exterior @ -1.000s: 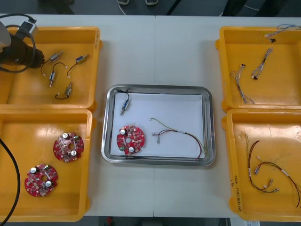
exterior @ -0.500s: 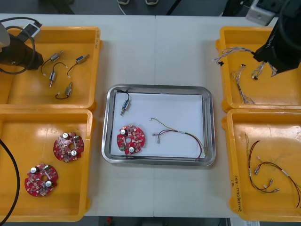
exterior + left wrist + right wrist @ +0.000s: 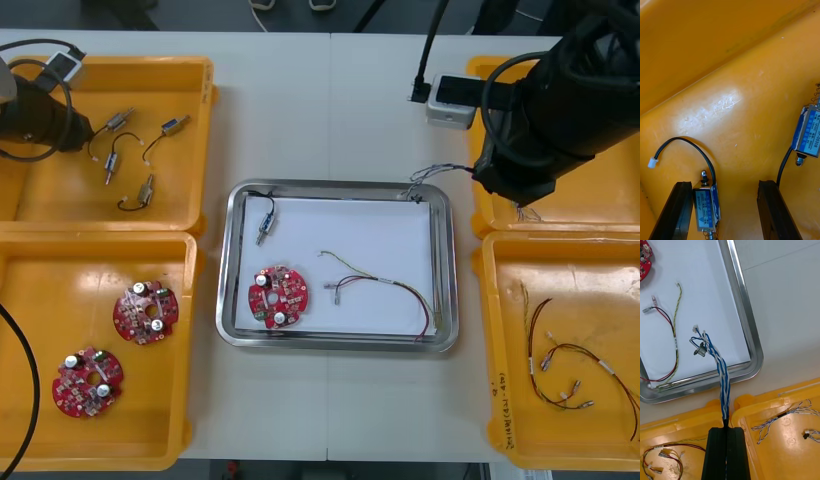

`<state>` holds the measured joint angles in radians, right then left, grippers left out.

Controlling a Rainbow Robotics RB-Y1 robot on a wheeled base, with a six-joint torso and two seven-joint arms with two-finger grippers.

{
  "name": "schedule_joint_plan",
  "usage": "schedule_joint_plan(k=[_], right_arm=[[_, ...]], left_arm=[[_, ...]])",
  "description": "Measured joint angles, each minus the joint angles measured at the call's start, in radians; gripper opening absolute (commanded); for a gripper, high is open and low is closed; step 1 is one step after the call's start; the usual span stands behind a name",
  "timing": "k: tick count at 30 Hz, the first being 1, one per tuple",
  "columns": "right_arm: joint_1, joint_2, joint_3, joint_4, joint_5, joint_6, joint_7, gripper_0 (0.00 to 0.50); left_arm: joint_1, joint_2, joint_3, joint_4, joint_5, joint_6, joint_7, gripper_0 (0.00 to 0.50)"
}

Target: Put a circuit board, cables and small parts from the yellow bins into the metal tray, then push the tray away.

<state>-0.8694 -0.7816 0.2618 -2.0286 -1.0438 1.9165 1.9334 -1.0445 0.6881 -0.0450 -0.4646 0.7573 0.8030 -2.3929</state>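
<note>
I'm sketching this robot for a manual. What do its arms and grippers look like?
The right arm and left arm are bulky, black and rounded. Each carries looping black cables, and a small pale box sits on the right one. The right gripper and left gripper have flat, black, rectangular fingers.

The cable (image 3: 721, 369) is twisted blue and white, the circuit board (image 3: 279, 296) red, the bins (image 3: 60, 195) yellow.

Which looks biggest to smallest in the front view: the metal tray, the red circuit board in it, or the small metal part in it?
1. metal tray
2. red circuit board
3. small metal part
All lie at one level, so the order is sure.
</note>
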Motion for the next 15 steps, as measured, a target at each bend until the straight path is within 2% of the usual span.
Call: schedule_joint_plan(k=[8,15], right_arm=[[-0.075,0.043,0.118,0.062,0.045,-0.01,0.0,0.0],[-0.094,0.094,0.201,0.109,0.092,-0.105,0.0,0.0]], left_arm=[[0.007,0.011,0.0,0.0,0.016,-0.003,0.0,0.5],[0.022,0.026,0.0,-0.001,0.022,-0.006,0.0,0.5]])
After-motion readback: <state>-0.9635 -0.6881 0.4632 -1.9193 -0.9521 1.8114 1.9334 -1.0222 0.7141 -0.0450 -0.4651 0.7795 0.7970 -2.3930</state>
